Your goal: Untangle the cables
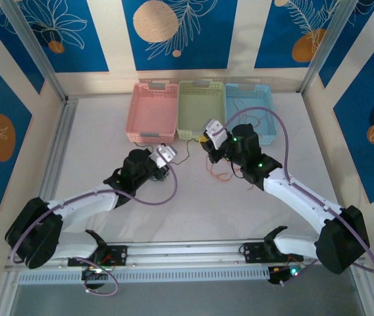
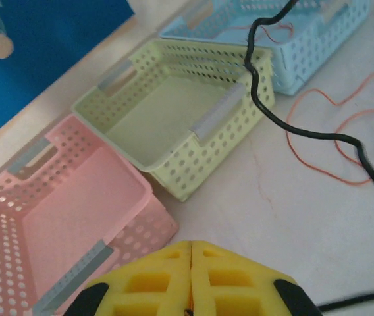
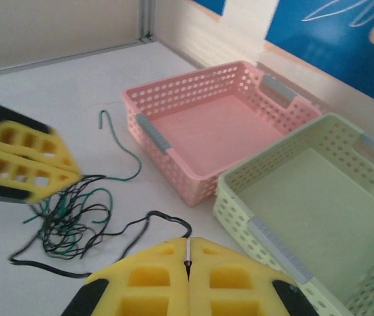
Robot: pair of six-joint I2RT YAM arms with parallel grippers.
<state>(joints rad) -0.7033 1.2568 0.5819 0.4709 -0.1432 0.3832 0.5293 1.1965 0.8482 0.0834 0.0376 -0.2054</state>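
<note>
- Left pincer: jaws closed on the black-and-green clump, centre-left, which trails onto the worktop.
- Right pincer: closed, nipping a black cable that runs out of the clump, bottom centre.
- Orange cable: loose on worktop, right.
- Step judged: drawing out. Next: part the pincers slowly and avoid tightening knots.

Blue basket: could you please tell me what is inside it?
A thin orange wire lies inside the blue basket. In the left wrist view, much of its floor is out of sight, behind its wall and a crossing black cable.
</note>
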